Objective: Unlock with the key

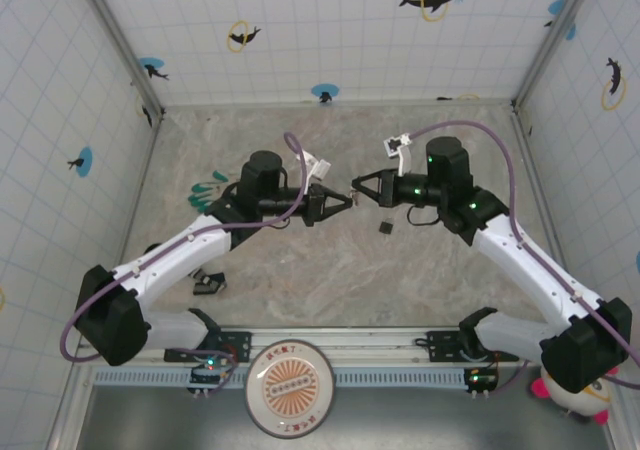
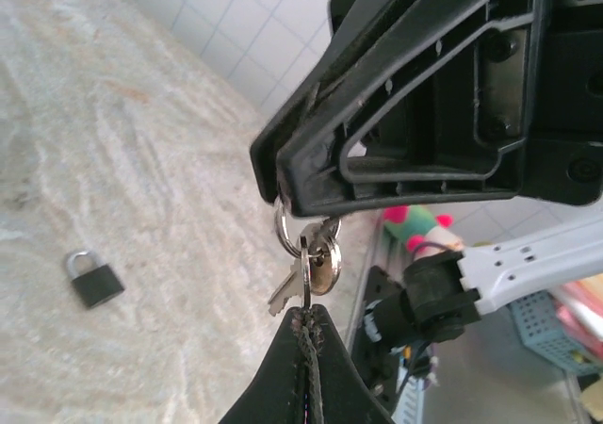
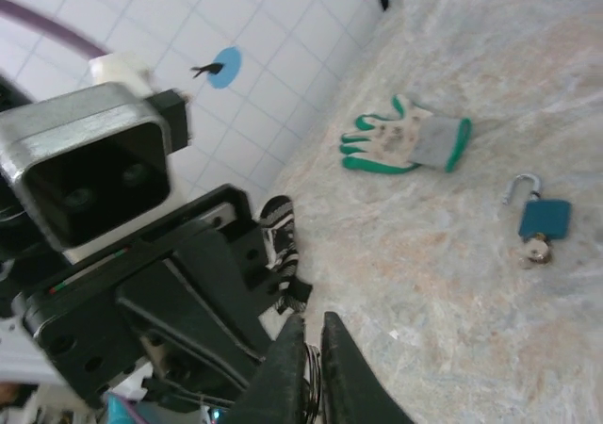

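Note:
My two grippers meet above the middle of the table. The left gripper (image 1: 346, 200) (image 2: 309, 313) is shut on a key (image 2: 307, 278), seen edge-on, that hangs from a key ring (image 2: 283, 231). A second brass key (image 2: 327, 262) dangles from the same ring. The right gripper (image 1: 358, 187) (image 3: 314, 325) is letting go of the key ring (image 3: 312, 372) on the other side. A small dark padlock (image 1: 385, 227) (image 2: 92, 278) with a closed silver shackle lies on the table below them. A blue padlock (image 3: 542, 219), its shackle raised and a key in it, lies farther left.
A green and white glove lies at the left of the stone-patterned table (image 1: 330, 270). A striped black and white sock (image 3: 283, 240) lies near the left arm (image 1: 180, 255). Tiled walls close in the back and sides.

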Robot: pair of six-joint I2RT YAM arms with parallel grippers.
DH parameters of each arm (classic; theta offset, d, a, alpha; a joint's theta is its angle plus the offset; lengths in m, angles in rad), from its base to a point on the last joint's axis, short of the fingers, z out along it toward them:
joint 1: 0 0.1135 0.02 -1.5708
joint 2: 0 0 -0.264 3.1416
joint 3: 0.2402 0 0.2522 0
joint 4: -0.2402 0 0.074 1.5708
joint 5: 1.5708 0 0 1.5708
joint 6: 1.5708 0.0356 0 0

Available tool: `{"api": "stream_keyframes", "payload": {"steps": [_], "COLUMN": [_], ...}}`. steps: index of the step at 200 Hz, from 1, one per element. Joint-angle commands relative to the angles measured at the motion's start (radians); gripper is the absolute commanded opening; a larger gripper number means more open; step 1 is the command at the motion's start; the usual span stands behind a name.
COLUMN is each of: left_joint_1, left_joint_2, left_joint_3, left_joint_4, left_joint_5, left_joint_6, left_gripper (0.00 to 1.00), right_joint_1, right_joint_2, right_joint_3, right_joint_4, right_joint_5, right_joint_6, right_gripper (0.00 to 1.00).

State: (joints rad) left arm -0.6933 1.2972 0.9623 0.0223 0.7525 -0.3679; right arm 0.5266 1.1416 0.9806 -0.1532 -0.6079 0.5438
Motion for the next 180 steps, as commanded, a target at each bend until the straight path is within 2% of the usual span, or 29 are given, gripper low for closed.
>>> {"api": "stream_keyframes", "payload": {"steps": [1, 18, 31, 76, 119, 180], "left_joint_1": [-0.003, -0.003, -0.003, -0.003, -0.003, -0.003], "left_joint_2": [0.056, 0.117, 0.149, 0.168, 0.149, 0.123], "left_joint_3": [0.100, 0.155, 0.177, 0.205, 0.207, 0.195], "left_joint_4": [-0.210, -0.323, -0.370, -0.409, -0.390, -0.357], "left_joint_5": [-0.092, -0.124, -0.123, -0.035, 0.070, 0.119], "left_joint_6": [0.104, 0.141, 0.158, 0.199, 0.203, 0.203], "left_gripper": [0.00, 0.00, 0.00, 0.00, 0.00, 0.00], "right_joint_1": [-0.032, -0.041, -0.041, -0.042, -0.026, -0.004], "right_joint_2": [-0.023, -0.023, -0.026, -0.050, -0.039, -0.016], "right_joint_3": [-0.044, -0.079, -0.102, -0.177, -0.200, -0.204], "right_joint_4": [-0.008, -0.008, -0.006, 0.130, 0.171, 0.191], "right_joint_5": [0.090, 0.156, 0.169, 0.020, -0.063, -0.139], "right_joint_6": [-0.036, -0.054, -0.063, -0.043, -0.046, -0.047], "right_gripper": [0.24, 0.32, 0.34, 0.32, 0.43, 0.34]}}
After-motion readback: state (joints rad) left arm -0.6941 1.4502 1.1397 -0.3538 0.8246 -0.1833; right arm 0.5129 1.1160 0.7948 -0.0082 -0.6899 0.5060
